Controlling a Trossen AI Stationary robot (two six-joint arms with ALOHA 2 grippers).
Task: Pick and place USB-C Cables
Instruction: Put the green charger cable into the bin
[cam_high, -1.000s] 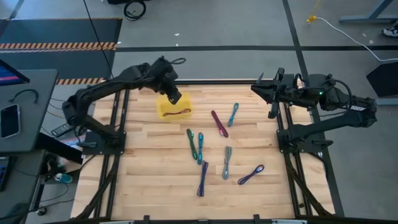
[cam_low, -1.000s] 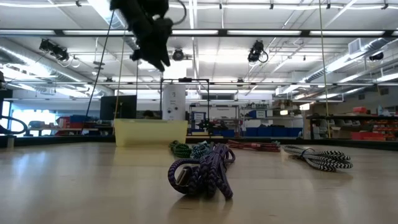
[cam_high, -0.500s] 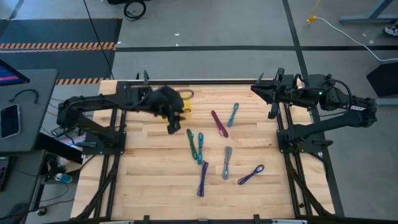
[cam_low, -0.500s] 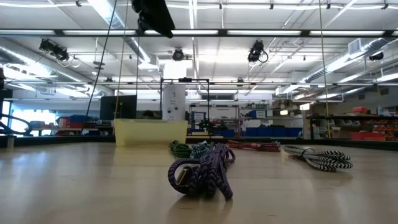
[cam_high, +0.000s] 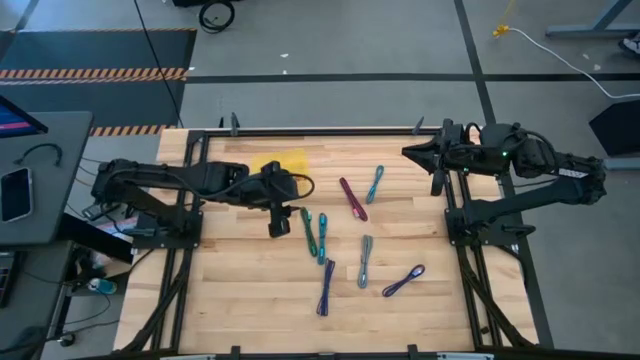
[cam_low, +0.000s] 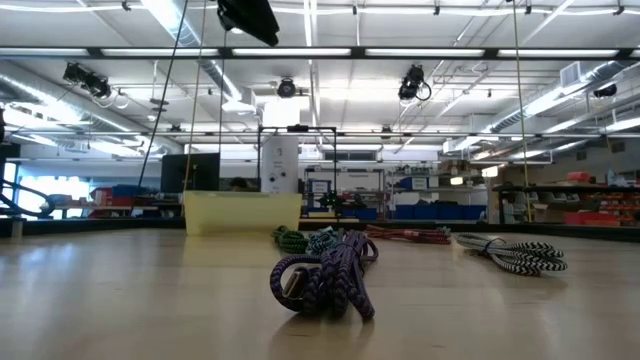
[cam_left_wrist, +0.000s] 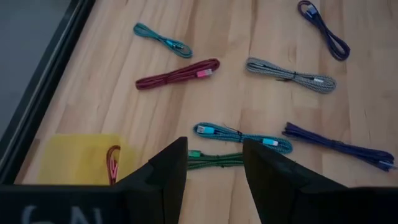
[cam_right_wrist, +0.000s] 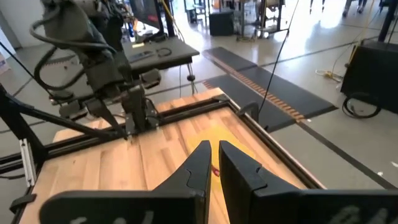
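One green cable lies just beneath the open left gripper.

You're in a big open lab or industrial workshop. Low view: exposed ceiling trusses with strip lights, and shelving with blue storage bins along the far wall. High view: grey concrete floor with black-and-orange hazard-striped mats, plus a side desk holding a phone and cabling. Your butcher-block table sits in a black metal frame. Right wrist view shows more benches and gear behind.
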